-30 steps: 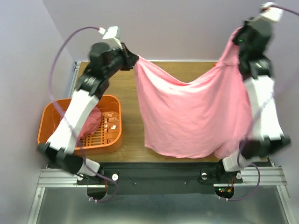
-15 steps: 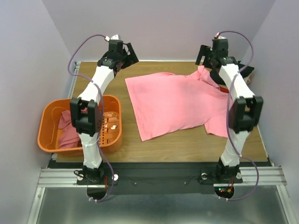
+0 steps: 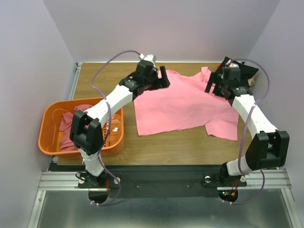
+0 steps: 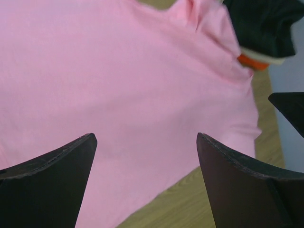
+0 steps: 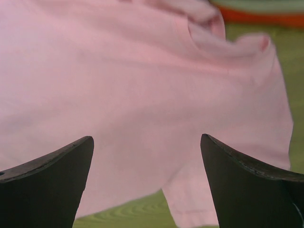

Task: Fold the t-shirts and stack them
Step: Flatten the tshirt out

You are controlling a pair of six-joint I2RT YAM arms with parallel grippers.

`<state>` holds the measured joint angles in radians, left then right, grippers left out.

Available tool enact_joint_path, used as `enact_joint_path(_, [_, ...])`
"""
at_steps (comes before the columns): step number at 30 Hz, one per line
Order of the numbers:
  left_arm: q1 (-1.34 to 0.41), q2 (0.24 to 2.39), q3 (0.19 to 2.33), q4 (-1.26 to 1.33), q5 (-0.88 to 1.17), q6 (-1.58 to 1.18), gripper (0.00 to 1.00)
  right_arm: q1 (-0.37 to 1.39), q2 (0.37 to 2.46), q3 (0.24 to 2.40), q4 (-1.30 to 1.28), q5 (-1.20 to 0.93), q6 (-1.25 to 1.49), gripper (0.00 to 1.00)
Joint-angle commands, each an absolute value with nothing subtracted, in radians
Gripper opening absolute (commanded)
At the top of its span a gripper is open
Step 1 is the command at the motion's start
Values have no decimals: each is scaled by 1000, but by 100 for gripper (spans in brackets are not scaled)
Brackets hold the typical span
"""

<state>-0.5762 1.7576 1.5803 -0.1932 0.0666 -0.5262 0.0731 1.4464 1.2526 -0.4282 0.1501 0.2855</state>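
I have the wooden table (image 3: 180, 147) carrying three things; the light pink t-shirt (image 3: 185, 107) lies spread flat over its middle and right side; the orange basket (image 3: 46, 142) sits at the left edge, reaching past it; a folded stack (image 4: 266, 23), black on top, fills the far right corner.

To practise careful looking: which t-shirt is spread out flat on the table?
The light pink t-shirt, laid open across the table's middle. The darker rose t-shirt lies bunched in the orange basket, and the black t-shirt sits folded at the far corner.
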Motion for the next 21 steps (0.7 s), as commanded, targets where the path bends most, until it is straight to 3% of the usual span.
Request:
enact_joint_path(1, [-636,1701,1494,-251,-24,-532,98,63,1349,1145,-472,216,377,100])
enact_joint_path(9, [-729,1560,1284,-440,-265,-583,98,0,1243,939,-520,210,468,100])
enact_joint_path(15, [-804,1519,1126,-523,-308,-730,98,-60,1256,917,-520,158,508,100])
enact_joint_path(21, [-816,1554,1124,-607,-351,-911,98,-109,1302,927,-520,112,528,100])
